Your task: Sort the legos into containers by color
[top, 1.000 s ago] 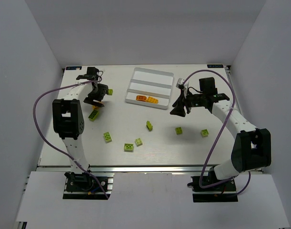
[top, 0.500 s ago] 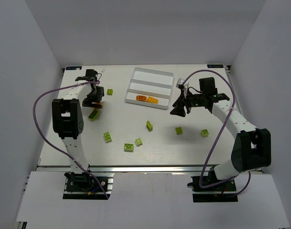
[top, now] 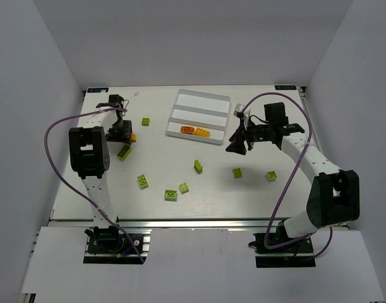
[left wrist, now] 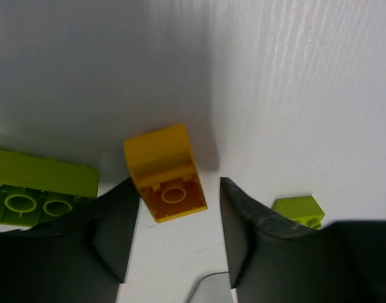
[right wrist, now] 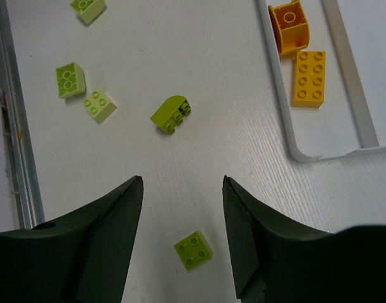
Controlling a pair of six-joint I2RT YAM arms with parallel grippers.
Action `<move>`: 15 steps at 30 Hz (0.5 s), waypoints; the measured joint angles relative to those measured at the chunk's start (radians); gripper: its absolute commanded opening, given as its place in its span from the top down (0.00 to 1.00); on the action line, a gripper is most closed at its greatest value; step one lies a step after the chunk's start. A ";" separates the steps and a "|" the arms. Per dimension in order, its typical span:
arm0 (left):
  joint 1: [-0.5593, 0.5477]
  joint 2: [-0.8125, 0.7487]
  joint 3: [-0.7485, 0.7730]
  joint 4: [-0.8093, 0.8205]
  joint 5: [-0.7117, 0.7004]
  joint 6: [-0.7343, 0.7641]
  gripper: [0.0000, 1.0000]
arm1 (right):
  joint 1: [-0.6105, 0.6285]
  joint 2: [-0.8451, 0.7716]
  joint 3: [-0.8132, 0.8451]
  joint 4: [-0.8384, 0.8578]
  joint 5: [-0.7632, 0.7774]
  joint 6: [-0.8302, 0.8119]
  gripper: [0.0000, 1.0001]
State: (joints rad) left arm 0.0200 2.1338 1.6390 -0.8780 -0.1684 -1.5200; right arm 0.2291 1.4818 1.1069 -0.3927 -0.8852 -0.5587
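- At the far left of the table (right wrist: 199, 44), the left gripper (left wrist: 175, 189) straddles a smooth orange brick (left wrist: 164, 167) whose hollow underside faces the camera. Its jaws are half spread; the right finger is clear of the brick and the left finger is perhaps touching it.
- A long lime brick (left wrist: 35, 189) lies just to the left.
- Right of the white tray (top: 202, 101), the right gripper (right wrist: 182, 183) hangs with its jaws spread and empty over the finely ribbed surface.
- Two glossy orange bricks (right wrist: 309, 77) sit in the tray's near slot, and small lime bricks (right wrist: 170, 115) lie scattered nearer.

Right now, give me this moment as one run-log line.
left pincer: open, straddling orange brick on table | right pincer: open, empty, above table | tray: two orange bricks in nearest slot | green bricks: loose on table
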 measured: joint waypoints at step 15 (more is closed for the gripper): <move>-0.011 -0.008 0.071 0.179 0.184 0.261 1.00 | -0.001 0.000 0.000 -0.001 0.016 0.000 0.69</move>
State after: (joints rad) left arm 0.0086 2.1254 1.7096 -0.6987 0.0158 -1.2591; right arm 0.2283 1.4818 1.1069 -0.3939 -0.8696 -0.5591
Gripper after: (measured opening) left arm 0.470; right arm 0.390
